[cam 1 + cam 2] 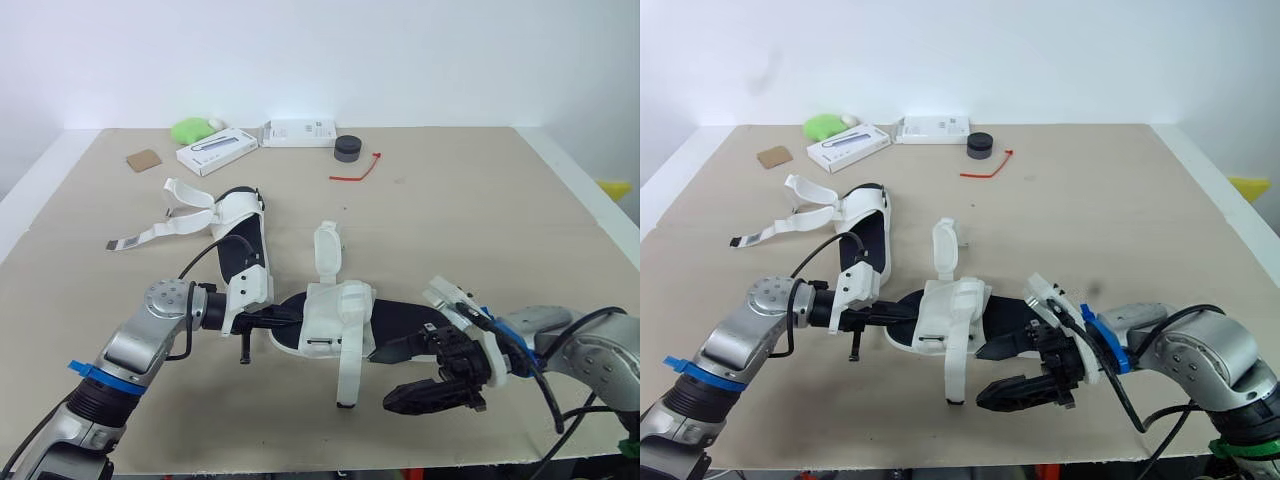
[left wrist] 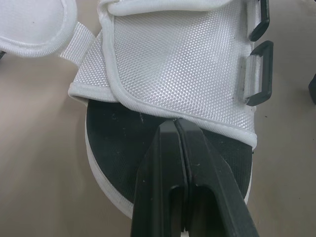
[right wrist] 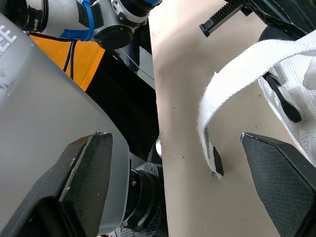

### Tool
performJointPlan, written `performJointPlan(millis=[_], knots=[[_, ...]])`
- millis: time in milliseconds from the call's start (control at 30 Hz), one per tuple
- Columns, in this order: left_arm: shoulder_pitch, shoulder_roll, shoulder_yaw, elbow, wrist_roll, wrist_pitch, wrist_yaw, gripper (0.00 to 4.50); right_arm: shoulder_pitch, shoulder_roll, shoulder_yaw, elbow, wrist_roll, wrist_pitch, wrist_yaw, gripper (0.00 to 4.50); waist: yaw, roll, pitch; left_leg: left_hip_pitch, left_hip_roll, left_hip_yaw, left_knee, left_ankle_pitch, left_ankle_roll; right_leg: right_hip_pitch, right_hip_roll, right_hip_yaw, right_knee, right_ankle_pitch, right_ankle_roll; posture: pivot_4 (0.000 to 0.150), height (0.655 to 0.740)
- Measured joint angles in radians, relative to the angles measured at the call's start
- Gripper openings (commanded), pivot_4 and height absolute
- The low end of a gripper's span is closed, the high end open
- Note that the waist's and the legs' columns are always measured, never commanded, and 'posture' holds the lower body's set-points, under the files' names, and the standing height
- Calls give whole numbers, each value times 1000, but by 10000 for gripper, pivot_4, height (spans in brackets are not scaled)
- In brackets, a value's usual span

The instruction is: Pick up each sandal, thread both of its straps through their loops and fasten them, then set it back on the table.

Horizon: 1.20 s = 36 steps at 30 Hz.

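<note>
Left of centre, the far sandal (image 1: 238, 235) is laid on the desk (image 1: 450, 200), straps undone. At lower centre the closed left pincer (image 1: 296, 312) is rested upon the near sandal (image 1: 335, 310); at lower right the right pincer (image 1: 380, 380) is held wide open.

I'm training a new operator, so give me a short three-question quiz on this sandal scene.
1. True or false: the right gripper is shut.
2. The red tie lies nearest: A the black puck, B the green lump, C the tan patch.
3. Fill in: the left gripper's shut fingers lie over the near sandal's ___ footbed.
Key: 1 false; 2 A; 3 black.
</note>
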Motion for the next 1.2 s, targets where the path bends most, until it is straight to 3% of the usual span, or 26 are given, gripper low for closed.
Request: performJointPlan(millis=[200, 300, 533, 967, 1200], knots=[[0, -1, 0, 0, -1, 2, 2, 0, -29, 85, 1, 11, 8, 103, -73, 44602, 0, 0, 0, 0, 0, 0, 0, 0, 0, 0, 0, 0, 0, 0, 0, 1500, 7400], [0, -2, 0, -1, -1, 3, 2, 0, -52, 117, 1, 16, 10, 141, -109, 33152, 1, 0, 0, 0, 0, -1, 0, 0, 0, 0, 0, 0, 0, 0, 0, 1500, 7400], [1, -2, 0, -3, -3, 11, 3, 0, -94, 178, 1, 21, 20, 226, -177, 336, 1, 0, 0, -1, 0, -1, 0, 0, 0, 0, 0, -1, 0, 0, 0, 1500, 7400], [1, -2, 0, -4, -1, 13, 4, 0, -114, 208, -13, 22, 48, 303, -224, 336, 2, 0, 0, -1, 0, -2, 0, 0, 0, 0, 0, -2, 0, 0, 0, 1500, 7400], [1, -5, -1, -4, 0, 12, 3, 0, -264, 234, -93, 139, 117, 363, -262, 336, 2, 0, 0, -2, 0, -2, 0, 0, 0, -1, 0, -3, -1, 0, 0, 1500, 7400]])
